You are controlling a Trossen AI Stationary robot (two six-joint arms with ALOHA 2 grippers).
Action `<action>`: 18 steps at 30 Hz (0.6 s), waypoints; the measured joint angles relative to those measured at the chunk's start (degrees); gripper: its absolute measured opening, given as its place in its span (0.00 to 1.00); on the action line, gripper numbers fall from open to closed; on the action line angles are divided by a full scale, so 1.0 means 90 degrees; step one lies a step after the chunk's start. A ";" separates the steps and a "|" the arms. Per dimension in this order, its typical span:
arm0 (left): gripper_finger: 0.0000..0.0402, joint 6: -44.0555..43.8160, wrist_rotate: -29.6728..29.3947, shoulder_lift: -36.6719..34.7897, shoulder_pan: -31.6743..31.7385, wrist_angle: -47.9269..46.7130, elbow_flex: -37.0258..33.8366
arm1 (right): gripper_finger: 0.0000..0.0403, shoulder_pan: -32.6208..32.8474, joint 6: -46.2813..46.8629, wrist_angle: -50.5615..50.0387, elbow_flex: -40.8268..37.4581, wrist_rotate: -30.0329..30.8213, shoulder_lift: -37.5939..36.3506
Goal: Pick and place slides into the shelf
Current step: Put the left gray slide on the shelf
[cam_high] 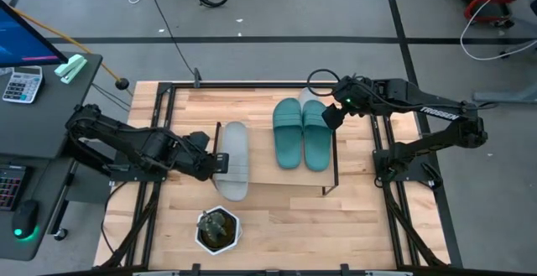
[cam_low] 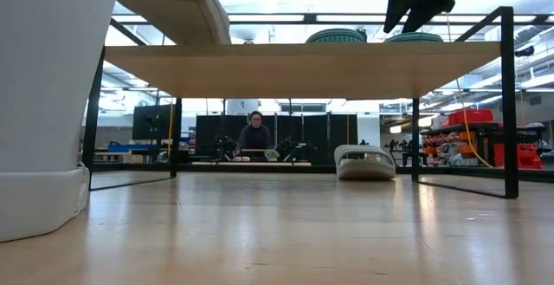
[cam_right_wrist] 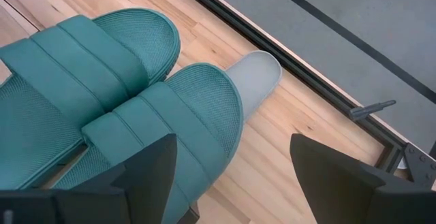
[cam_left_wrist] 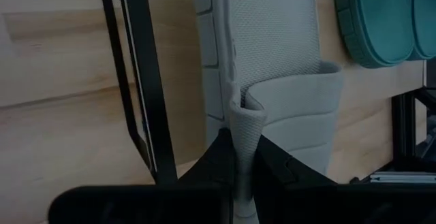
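The shelf (cam_high: 260, 171) stands mid-table. Two teal slides (cam_high: 302, 135) lie side by side on its board, toward the right. A grey slide (cam_high: 233, 160) is at the shelf's left end, its near end past the board's near edge, with my left gripper (cam_high: 215, 160) shut on it. A second grey slide (cam_low: 363, 162) lies on the table under the shelf and peeks out beyond the teal slides (cam_right_wrist: 255, 81). My right gripper (cam_high: 333, 113) hangs open above the teal slides' far right end, touching nothing. My left gripper pinches the grey slide's strap (cam_left_wrist: 245, 125) between its two fingers, at the strap's left side where it meets the sole. The fingers come from the table's left, slanting down. The low view shows the ribbed sole (cam_low: 173, 3) above the board; whether it rests there, I cannot tell.
A white pot with a plant (cam_high: 218, 230) stands near the table's front edge, close to the shelf's near left corner. The shelf's black wire leg (cam_left_wrist: 136, 81) runs right beside the held slide. A person sits in the room far behind the table (cam_low: 254, 136).
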 joint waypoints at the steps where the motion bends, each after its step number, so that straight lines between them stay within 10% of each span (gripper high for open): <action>1: 0.07 0.0004 0.0002 0.0000 0.0000 -0.0016 0.0000 | 0.73 0.0000 0.0000 0.0000 0.0000 0.0000 0.0000; 18: 0.07 -0.0043 0.0000 -0.0019 0.0035 -0.0059 -0.0180 | 0.73 0.0000 0.0005 0.0000 0.0000 -0.0002 0.0000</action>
